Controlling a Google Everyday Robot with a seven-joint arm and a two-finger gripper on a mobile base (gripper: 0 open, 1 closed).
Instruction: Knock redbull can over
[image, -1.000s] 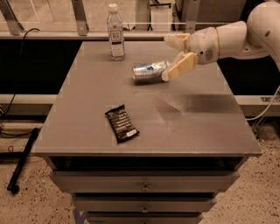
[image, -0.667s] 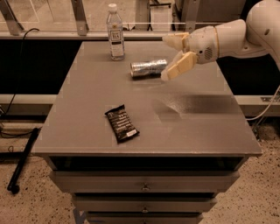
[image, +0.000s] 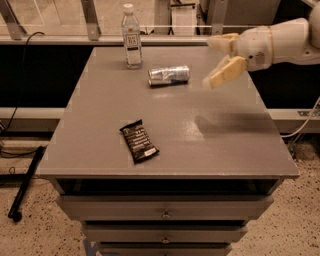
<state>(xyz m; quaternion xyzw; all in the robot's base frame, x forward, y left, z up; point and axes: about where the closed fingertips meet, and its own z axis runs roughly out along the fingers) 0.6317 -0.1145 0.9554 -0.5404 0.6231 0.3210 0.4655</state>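
The redbull can is a silver can with blue panels. It lies on its side on the grey table, toward the back middle. My gripper hangs above the table's right back part, to the right of the can and apart from it. Its two cream fingers are spread wide, and nothing is between them.
A clear water bottle with a white cap stands upright at the back, left of the can. A dark snack packet lies near the table's front middle. Drawers sit under the table top. A railing runs behind the table.
The can has settled flat on its side and rolled slightly toward the back. My gripper has pulled away to the right, leaving a gap between it and the can.
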